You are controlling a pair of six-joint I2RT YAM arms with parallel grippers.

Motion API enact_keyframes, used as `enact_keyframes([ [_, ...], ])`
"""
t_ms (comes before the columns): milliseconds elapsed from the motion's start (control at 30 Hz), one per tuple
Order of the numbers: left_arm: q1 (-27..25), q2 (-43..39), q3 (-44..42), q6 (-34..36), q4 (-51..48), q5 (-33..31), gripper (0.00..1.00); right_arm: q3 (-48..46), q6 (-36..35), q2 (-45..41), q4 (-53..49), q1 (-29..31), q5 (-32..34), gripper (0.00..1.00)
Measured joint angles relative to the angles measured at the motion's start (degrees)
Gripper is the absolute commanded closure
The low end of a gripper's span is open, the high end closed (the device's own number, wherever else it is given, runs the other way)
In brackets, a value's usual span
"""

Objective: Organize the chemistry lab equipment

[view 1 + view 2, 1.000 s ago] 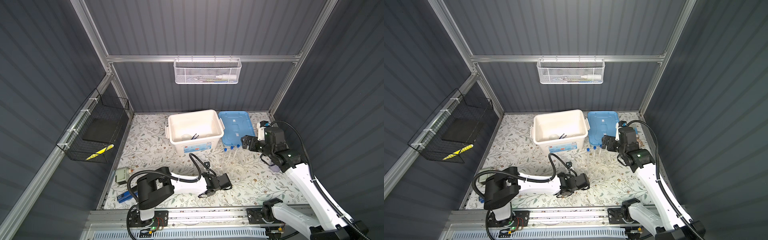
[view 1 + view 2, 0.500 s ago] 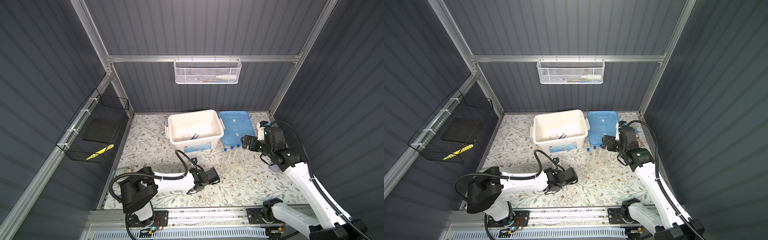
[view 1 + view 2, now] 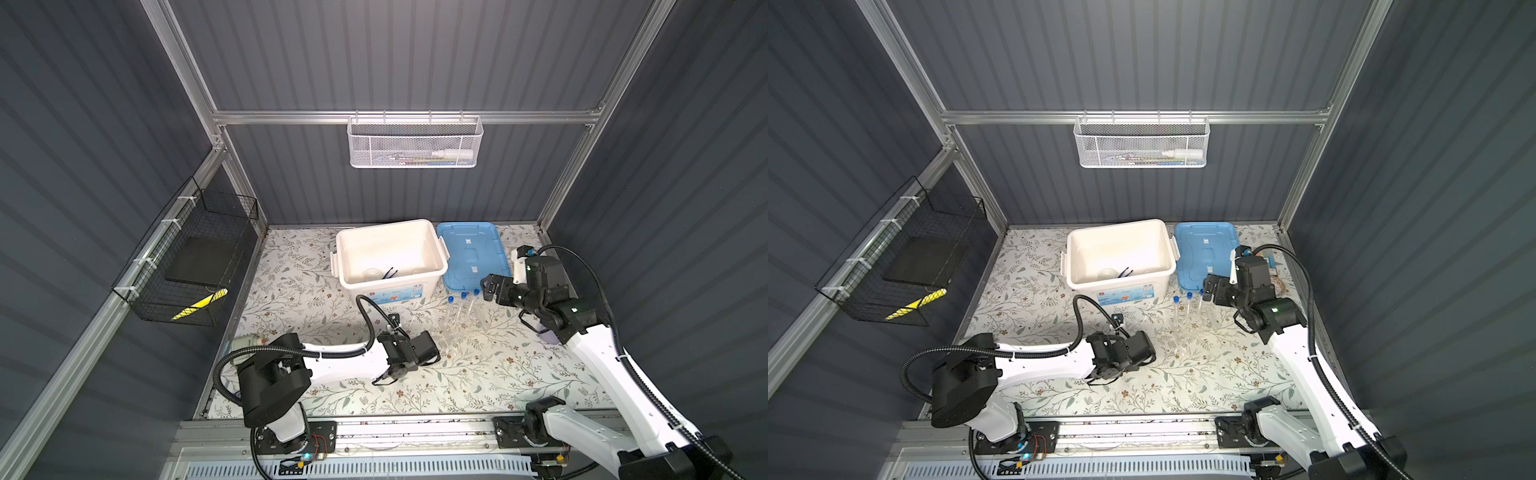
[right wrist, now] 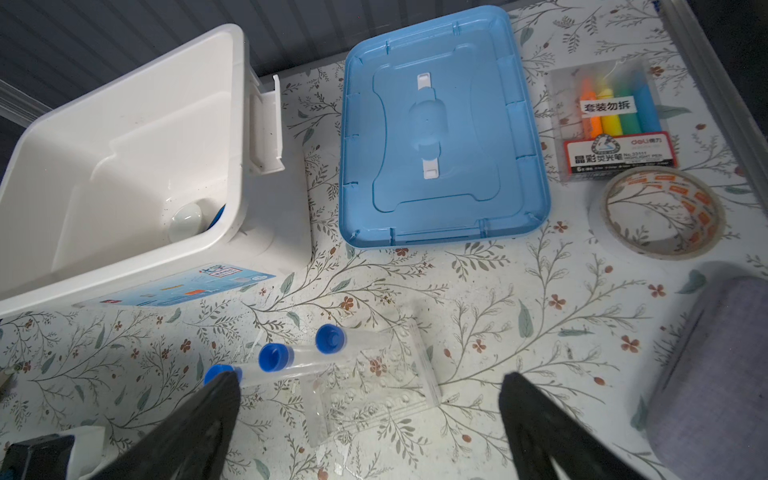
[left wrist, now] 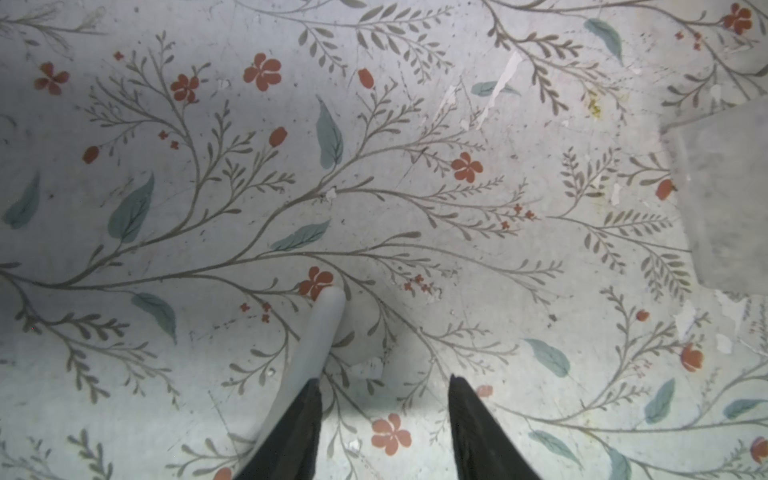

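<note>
In the left wrist view my left gripper (image 5: 384,384) hangs low over the floral mat, open, with bare mat between its jaws. The white pestle (image 5: 322,328) lies beside one fingertip, outside the gap, its lower end hidden behind that finger. My right gripper (image 4: 370,390) stands wide open above the clear tube rack (image 4: 374,386) and its three blue-capped test tubes (image 4: 274,357). In both top views the rack (image 3: 461,328) (image 3: 1187,328) stands between the two grippers (image 3: 388,377) (image 3: 492,289). Dark blue tweezers (image 3: 390,273) and a white dish (image 3: 372,274) lie in the white bin (image 3: 432,245).
The bin's blue lid (image 4: 440,124) lies flat to the right of the bin. A pack of coloured markers (image 4: 615,120), a tape roll (image 4: 660,216) and a grey cloth (image 4: 715,374) sit by the right wall. A black wire basket (image 3: 187,257) hangs on the left wall.
My left arm has drawn back to the left and its jaws have opened, leaving the pestle on the mat. The right arm has not moved.
</note>
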Motion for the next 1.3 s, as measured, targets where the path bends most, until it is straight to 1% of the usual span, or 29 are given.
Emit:
enact_keyframes([
  [67, 0.00, -1.66, -0.42, 0.26, -1.70, -0.46, 0.35, -0.04, 0.00, -0.39, -0.09, -0.13, 0.00, 0.01],
  [200, 0.00, -7.85, -0.74, 1.86, -6.21, -3.13, 0.24, -0.70, 0.00, -1.01, -0.09, -0.20, -0.07, 0.01],
  [267, 0.02, -11.82, -1.60, 4.15, -7.43, -4.81, 0.20, -1.07, 0.02, -1.03, -0.11, -0.20, -0.24, 0.01],
  [433, 1.49, -19.98, -6.40, 11.82, -8.07, -6.56, 0.16, -1.29, 0.02, -1.03, -0.13, -0.24, -0.48, 0.01],
  [500, 3.61, -22.23, -8.79, 15.52, -7.78, -6.51, 0.17, -1.29, 0.02, -1.03, -0.13, -0.24, -0.63, 0.01],
  [600, 8.26, -24.09, -11.98, 21.55, -5.97, -5.09, 0.17, -1.31, 0.04, -1.03, -0.13, -0.24, -0.85, 0.01],
  [700, 12.07, -23.02, -13.09, 27.91, -3.54, -3.58, 0.17, -1.46, 0.04, -1.09, -0.15, -0.24, -1.11, 0.01],
  [833, 16.94, -18.27, -12.92, 36.74, 1.62, 0.17, 0.18, -2.19, 0.09, -1.68, -0.52, -0.24, -1.25, 0.01],
  [867, 18.62, -16.81, -12.63, 38.66, 2.73, 1.44, 0.19, -2.40, 0.20, -1.86, -0.59, -0.24, -1.25, 0.01],
  [967, 24.76, -10.84, -9.68, 45.05, 5.05, 6.43, 0.29, -2.62, 0.42, -2.29, -1.05, -0.24, -1.25, 0.01],
  [1033, 27.58, -5.38, -5.29, 48.96, 4.63, 9.73, 0.33, -2.62, 0.50, -2.64, -1.20, -0.24, -1.25, 0.01],
  [1100, 28.30, -1.64, -2.25, 51.65, 4.70, 12.26, 0.38, -2.62, 0.68, -3.28, -1.44, -0.26, -1.18, 0.01],
  [1133, 28.28, -0.37, -1.64, 52.76, 4.85, 13.84, 0.39, -2.62, 0.85, -3.65, -1.51, -0.26, -1.09, 0.01],
  [1300, 28.06, -0.48, -2.71, 54.82, 3.56, 17.97, 0.39, -2.62, 1.11, -4.70, -1.60, -0.26, -0.85, 0.01],
])
